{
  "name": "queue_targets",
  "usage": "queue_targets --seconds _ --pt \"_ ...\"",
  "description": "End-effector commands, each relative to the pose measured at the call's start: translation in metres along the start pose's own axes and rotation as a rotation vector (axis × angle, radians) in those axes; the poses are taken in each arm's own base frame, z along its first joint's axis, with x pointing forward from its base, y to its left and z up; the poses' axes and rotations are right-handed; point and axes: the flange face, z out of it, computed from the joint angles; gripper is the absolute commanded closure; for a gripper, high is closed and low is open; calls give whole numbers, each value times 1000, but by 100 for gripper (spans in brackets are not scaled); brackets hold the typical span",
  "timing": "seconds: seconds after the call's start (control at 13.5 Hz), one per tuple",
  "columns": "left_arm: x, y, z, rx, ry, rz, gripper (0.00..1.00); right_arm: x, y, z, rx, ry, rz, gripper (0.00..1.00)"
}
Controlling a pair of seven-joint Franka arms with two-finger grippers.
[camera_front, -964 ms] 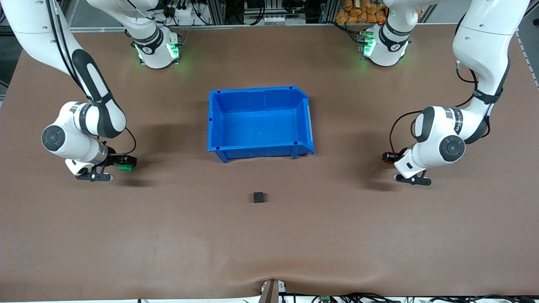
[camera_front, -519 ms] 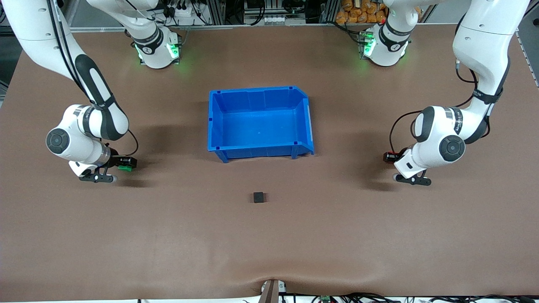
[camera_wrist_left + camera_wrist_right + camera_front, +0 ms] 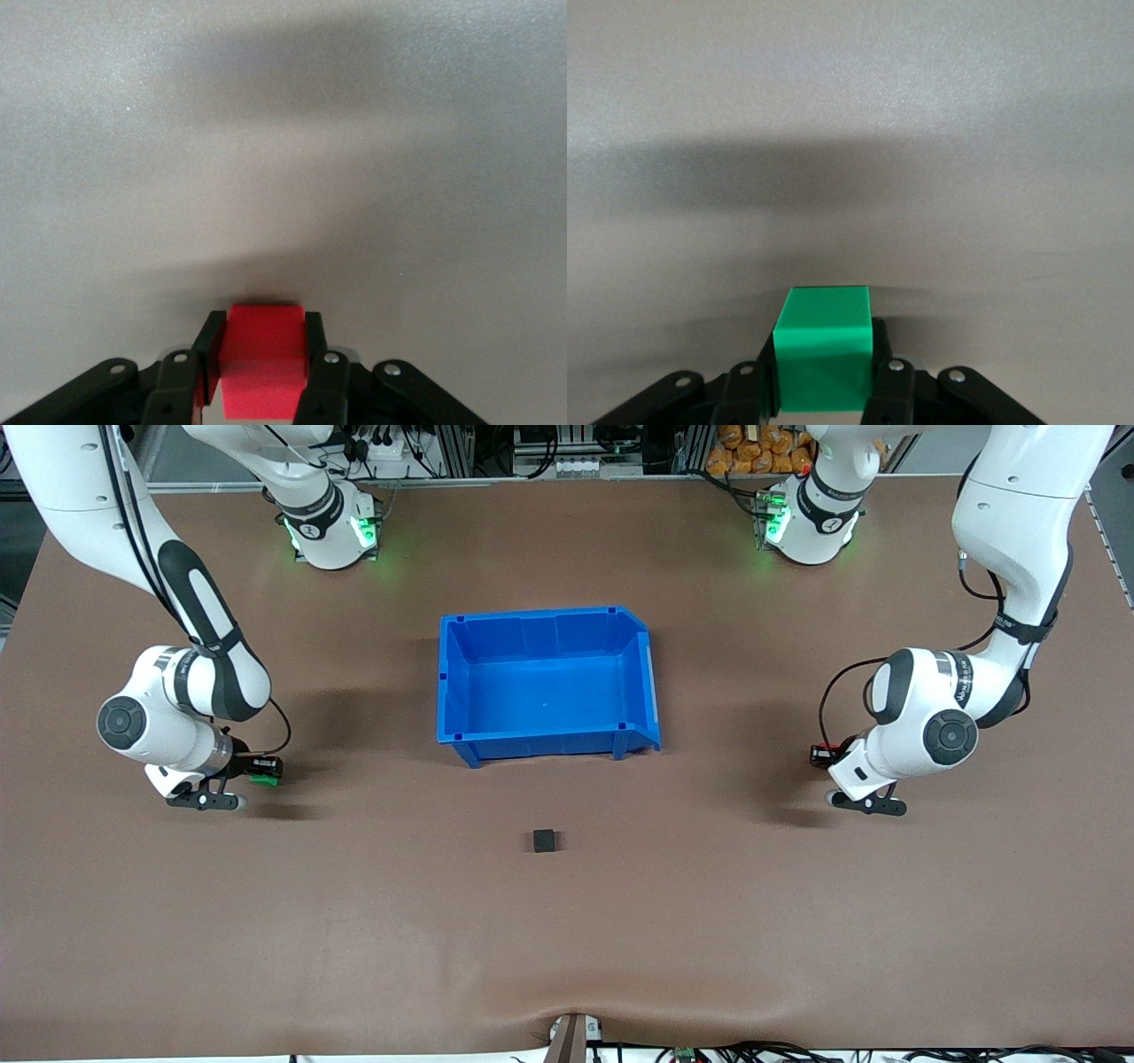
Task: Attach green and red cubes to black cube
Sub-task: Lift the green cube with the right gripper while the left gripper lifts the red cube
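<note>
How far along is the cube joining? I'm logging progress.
Both pickups look done: the right pincer is shut on the green cube, the left pincer on the red cube. The black cube sits alone, nearer the camera than the blue bin. Both attachments remain.

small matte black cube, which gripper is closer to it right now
Roughly equal, the right marginally closer. Right gripper holds the green cube toward its table end; left gripper holds the red cube toward the other, black cube between.
</note>
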Motion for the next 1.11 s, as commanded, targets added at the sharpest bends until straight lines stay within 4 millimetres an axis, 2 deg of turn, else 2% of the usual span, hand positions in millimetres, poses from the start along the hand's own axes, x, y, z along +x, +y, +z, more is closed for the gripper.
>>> queue_targets --seconds 0.0,0.22,0.52,0.74,1.04 --pt "-7 3 -6 23 15 -5 100 7 2 -4 10 15 4 100" --pt "-5 4 -12 24 23 -44 100 9 1 -8 10 21 2 100" --pt "17 21 -43 7 89 -161 100 13 0 -18 10 32 -3 100" --pt "34 52 -63 -9 123 -318 100 16 1 -30 9 51 -65 100" --pt "57 106 -83 -41 113 -625 100 25 1 -62 15 36 -236 100"
